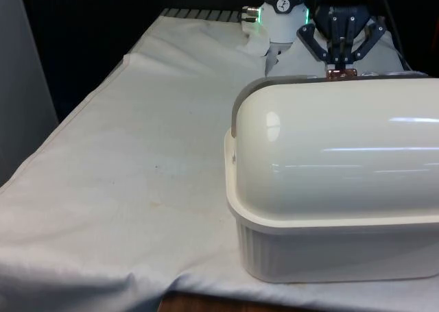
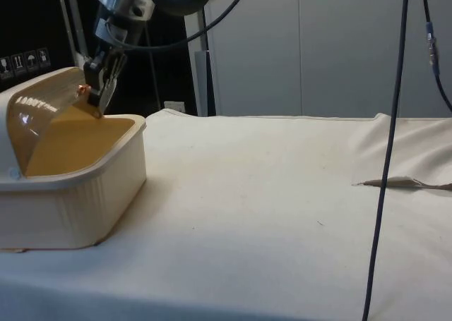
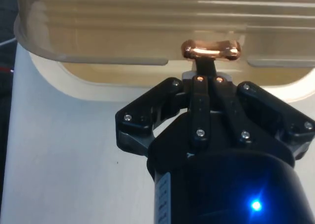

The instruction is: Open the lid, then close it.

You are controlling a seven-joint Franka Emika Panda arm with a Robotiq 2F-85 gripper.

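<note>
Now | one bread box (image 1: 329, 250) | one lid (image 1: 343, 154) part-raised | end effector (image 3: 206, 79) clamped on copper handle (image 3: 210, 50)

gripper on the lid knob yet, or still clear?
Touching. Wrist view: the gripper is shut on the copper knob's stem, no gap. Side view agrees, at the lid edge.

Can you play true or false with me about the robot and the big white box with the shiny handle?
1. The tool is shut on the copper handle. True.
2. The lid is fully closed. False: the side view shows it lifted partway, tilted over the bread box.
3. The bread box sits on a white cloth. True.
4. A banana lies beside the box. False: nothing but the cloth lies there.
</note>
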